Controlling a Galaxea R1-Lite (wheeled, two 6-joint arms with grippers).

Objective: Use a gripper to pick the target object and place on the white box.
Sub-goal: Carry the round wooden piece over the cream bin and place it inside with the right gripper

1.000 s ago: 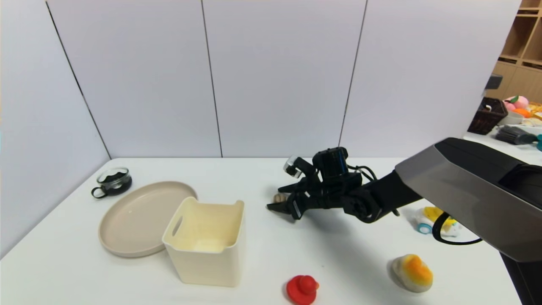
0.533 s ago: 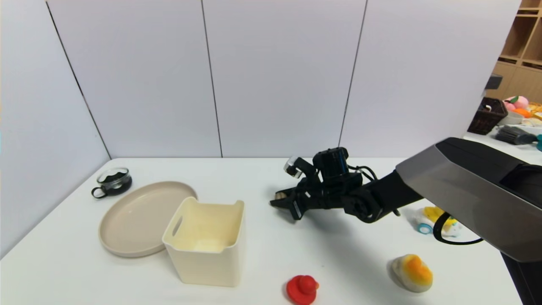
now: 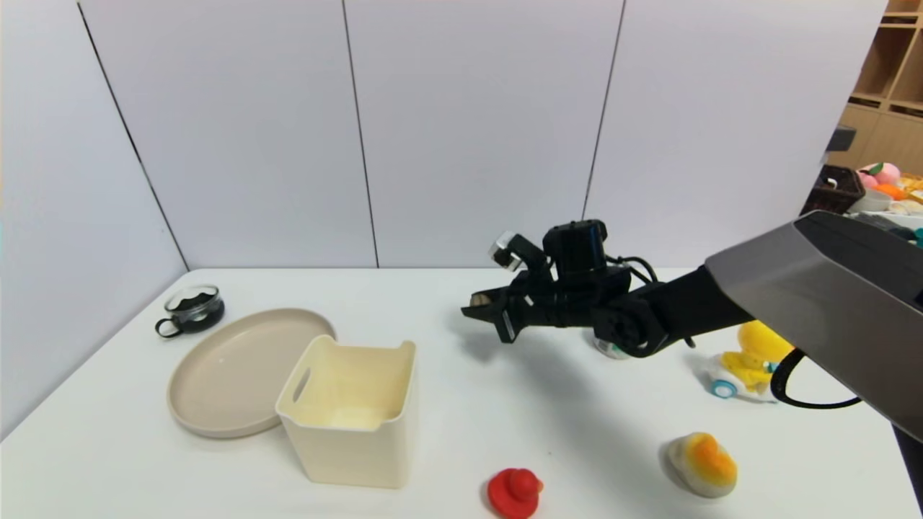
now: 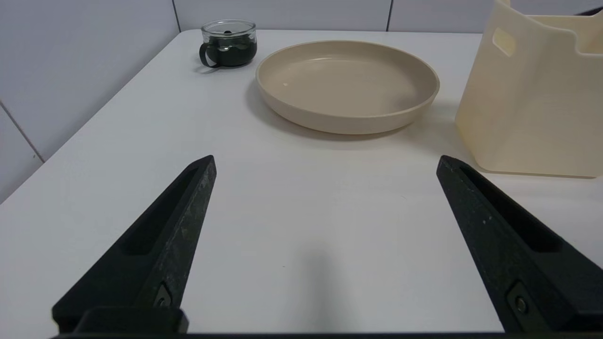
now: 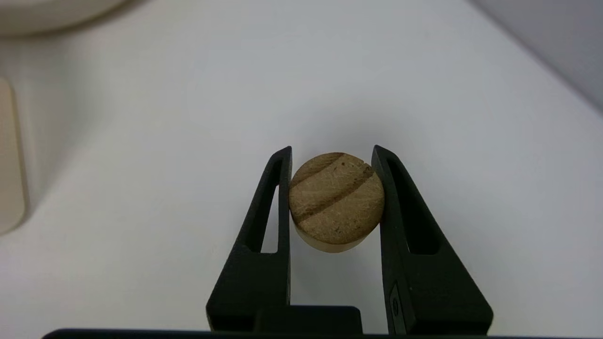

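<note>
While your right gripper pinches the target object, it hangs above the table.
Your left gripper sits parked, jaws spread, near the white box.

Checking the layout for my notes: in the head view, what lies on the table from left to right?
Small glass cup with dark contents → flat beige round plate → cream-white square plastic bin → red rubber duck → yellow-and-white plush toy.
</note>
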